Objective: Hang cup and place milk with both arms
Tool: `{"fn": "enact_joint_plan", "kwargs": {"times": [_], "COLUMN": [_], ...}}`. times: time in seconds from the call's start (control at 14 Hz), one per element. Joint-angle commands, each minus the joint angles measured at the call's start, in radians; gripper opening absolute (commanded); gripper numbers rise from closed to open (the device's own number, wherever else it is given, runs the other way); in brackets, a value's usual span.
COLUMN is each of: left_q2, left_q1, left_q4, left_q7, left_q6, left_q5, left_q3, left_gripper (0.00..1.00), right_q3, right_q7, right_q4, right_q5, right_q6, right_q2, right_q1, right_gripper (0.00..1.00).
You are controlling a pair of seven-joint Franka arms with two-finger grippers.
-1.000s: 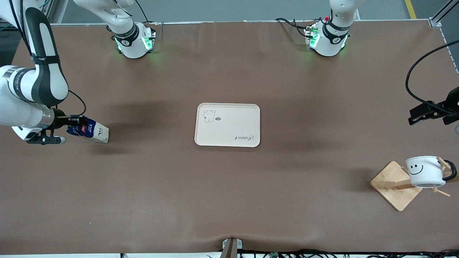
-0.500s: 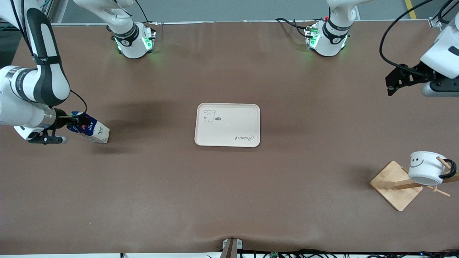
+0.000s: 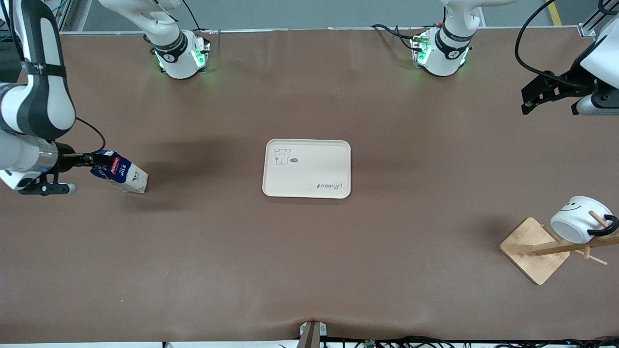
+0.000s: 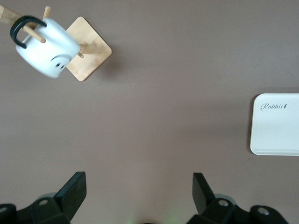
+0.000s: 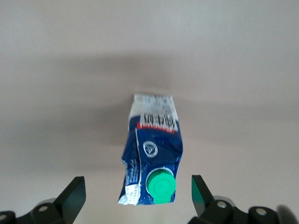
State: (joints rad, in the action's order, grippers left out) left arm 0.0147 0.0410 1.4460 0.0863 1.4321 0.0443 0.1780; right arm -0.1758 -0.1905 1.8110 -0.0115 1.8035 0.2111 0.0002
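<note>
The milk (image 3: 121,173), a dark blue carton with a green cap, stands upright on the table near the right arm's end. In the right wrist view its cap end (image 5: 161,185) sits between the jaws with gaps on both sides. My right gripper (image 3: 92,163) (image 5: 138,183) is open around the carton's top and does not touch it. The cup (image 3: 578,223) (image 4: 49,46) hangs tilted by its black handle on a peg of the wooden rack (image 3: 529,249) (image 4: 91,51). My left gripper (image 3: 526,101) (image 4: 140,179) is open, empty and raised over the table near the left arm's end.
A cream tray (image 3: 309,164) (image 4: 275,123) lies flat at the table's middle. Both arm bases stand along the table's edge farthest from the front camera. The rack stands close to the table's edge at the left arm's end.
My left gripper rose and moved away from the rack. The cup swung on its peg and now tilts. My right gripper opened wider and rose slightly.
</note>
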Motion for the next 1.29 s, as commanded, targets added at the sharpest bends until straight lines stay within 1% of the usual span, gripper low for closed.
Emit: {"fn": "enact_joint_plan", "kwargs": {"times": [0.0,0.21,0.43,0.5,0.57,0.64,0.71,0.79,0.86,0.93,1.07,1.21], "left_q2": [0.071,0.076,0.067,0.064,0.060,0.057,0.056,0.056,0.054,0.047,0.037,0.036], "left_q1": [-0.010,0.000,0.013,0.013,0.014,0.014,0.014,0.016,0.017,0.032,0.040,0.043], "left_q4": [0.068,0.077,0.074,0.074,0.076,0.076,0.076,0.076,0.076,0.074,0.068,0.064], "left_q7": [0.030,0.027,0.016,0.013,0.015,0.021,0.023,0.026,0.029,0.030,0.029,0.020], "left_q6": [0.001,-0.002,-0.002,-0.001,-0.002,-0.002,-0.002,-0.002,-0.002,0.005,0.008,0.008], "left_q5": [-0.017,-0.018,-0.015,-0.015,-0.015,-0.015,-0.015,-0.015,-0.015,-0.018,-0.038,-0.055], "left_q3": [-0.026,-0.028,-0.028,-0.028,-0.028,-0.028,-0.028,-0.028,-0.028,-0.028,-0.026,-0.028], "left_gripper": [1.00,1.00,1.00,1.00,1.00,1.00,1.00,1.00,1.00,1.00,1.00,1.00], "right_q3": [0.005,0.005,0.004,0.004,0.009,0.010,0.007,0.007,0.006,0.004,-0.001,-0.001], "right_q7": [-0.012,-0.015,-0.013,-0.015,-0.015,-0.023,-0.023,-0.026,-0.023,-0.024,-0.026,-0.026], "right_q4": [-0.146,-0.326,-0.494,-0.510,-0.510,-0.509,-0.506,-0.478,-0.394,-0.307,-0.213,-0.101], "right_q5": [0.010,0.007,0.022,0.019,0.018,0.015,0.018,0.019,0.021,0.021,0.024,0.028], "right_q6": [-0.036,-0.136,-0.145,-0.162,-0.214,-0.308,-0.379,-0.406,-0.391,-0.336,-0.328,-0.282], "right_q2": [0.002,0.014,0.043,0.039,0.028,-0.001,-0.039,-0.082,-0.143,-0.203,-0.246,-0.320], "right_q1": [0.003,0.003,0.023,0.024,0.029,0.046,0.076,0.095,0.101,0.095,0.086,0.083], "right_gripper": [1.00,1.00,1.00,1.00,1.00,1.00,1.00,1.00,1.00,1.00,1.00,1.00]}}
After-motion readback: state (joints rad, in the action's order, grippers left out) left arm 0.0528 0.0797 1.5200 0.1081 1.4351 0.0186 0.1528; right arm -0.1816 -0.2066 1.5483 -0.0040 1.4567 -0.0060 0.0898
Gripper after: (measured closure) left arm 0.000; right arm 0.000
